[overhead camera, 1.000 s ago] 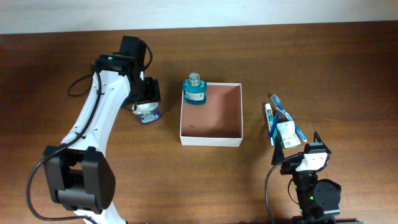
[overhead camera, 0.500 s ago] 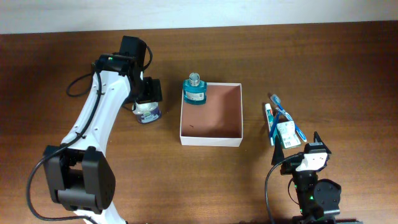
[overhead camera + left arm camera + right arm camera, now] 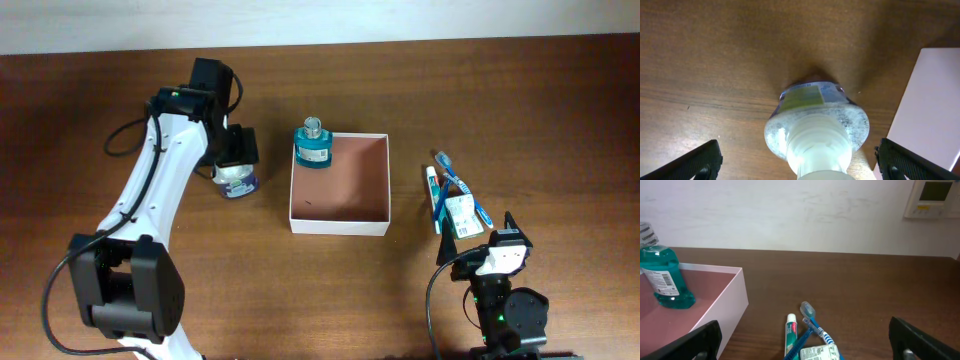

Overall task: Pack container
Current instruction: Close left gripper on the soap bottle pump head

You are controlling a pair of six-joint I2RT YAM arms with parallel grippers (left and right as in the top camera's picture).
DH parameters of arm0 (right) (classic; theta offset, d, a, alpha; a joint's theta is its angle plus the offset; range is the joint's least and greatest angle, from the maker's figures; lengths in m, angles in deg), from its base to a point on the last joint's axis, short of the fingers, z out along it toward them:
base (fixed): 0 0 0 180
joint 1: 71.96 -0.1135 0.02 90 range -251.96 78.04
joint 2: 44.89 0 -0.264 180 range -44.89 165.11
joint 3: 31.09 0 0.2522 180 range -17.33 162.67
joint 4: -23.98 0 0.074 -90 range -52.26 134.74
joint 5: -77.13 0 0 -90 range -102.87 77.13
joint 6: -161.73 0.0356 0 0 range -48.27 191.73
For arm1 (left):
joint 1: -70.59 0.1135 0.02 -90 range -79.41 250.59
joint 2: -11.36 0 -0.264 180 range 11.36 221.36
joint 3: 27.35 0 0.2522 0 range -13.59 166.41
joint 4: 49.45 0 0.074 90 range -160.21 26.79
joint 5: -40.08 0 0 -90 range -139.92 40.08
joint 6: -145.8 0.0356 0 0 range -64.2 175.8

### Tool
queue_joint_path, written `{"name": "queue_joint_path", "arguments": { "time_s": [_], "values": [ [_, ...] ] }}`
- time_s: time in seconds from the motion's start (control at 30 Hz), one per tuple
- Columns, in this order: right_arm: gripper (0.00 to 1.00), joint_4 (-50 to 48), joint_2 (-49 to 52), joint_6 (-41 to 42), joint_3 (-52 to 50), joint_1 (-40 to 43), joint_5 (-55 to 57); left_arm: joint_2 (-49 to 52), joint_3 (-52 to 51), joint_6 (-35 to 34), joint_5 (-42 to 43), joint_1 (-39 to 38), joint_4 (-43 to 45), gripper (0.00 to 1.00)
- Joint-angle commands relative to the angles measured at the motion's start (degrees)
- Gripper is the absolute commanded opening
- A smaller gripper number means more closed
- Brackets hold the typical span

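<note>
At desk [image 3: 100, 110] centre: shallow square white-walled box [image 3: 345, 190], reddish-brown inside, small teal bottle [image 3: 313, 146] upright in its 10 o'clock corner. At the box's 9 o'clock: left tool [image 3: 800, 161] released, straddling clear frosted bottle [image 3: 816, 125] without contact. At 4 o'clock: right tool [image 3: 805, 342] spread wide, empty.

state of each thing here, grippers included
container: open, holds only the teal bottle
teal bottle: upright in its corner
clear bottle: upright on table
toothpaste: lying outside container
toothbrush: lying outside container
left gripper: open, straddling clear bottle
right gripper: open, empty
</note>
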Motion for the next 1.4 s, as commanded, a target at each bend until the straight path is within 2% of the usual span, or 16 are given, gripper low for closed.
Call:
{"name": "queue_joint_path", "arguments": {
  "time_s": [0.0,0.2,0.27,0.43,0.47,0.6,0.7,0.8,1.37],
  "values": [
    [0.98,0.5,-0.5,0.2,-0.3,-0.3,0.1,0.5,-0.5,0.7,-0.8,0.9,-0.7,0.99],
    [0.98,0.5,-0.5,0.2,-0.3,-0.3,0.1,0.5,-0.5,0.7,-0.6,0.9,-1.2,0.98],
    [0.98,0.5,-0.5,0.2,-0.3,-0.3,0.1,0.5,-0.5,0.7,-0.4,0.9,-1.1,0.89],
    [0.98,0.5,-0.5,0.2,-0.3,-0.3,0.1,0.5,-0.5,0.7,-0.3,0.9,-0.9,0.55],
    [0.98,0.5,-0.5,0.2,-0.3,-0.3,0.1,0.5,-0.5,0.7,-0.3,0.9,-0.9,0.52],
    [0.98,0.5,-0.5,0.2,-0.3,-0.3,0.1,0.5,-0.5,0.7,-0.4,0.9,-0.9,0.51],
    [0.98,0.5,-0.5,0.2,-0.3,-0.3,0.1,0.5,-0.5,0.7,-0.3,0.9,-0.9,0.39],
    [0.98,0.5,-0.5,0.2,-0.3,-0.3,0.1,0.5,-0.5,0.7,-0.3,0.9,-0.9,0.32],
    [0.98,0.5,-0.5,0.2,-0.3,-0.3,0.1,-0.1,4.8,0.7,-0.4,0.9,-4.5,0.34]
  ]
}}
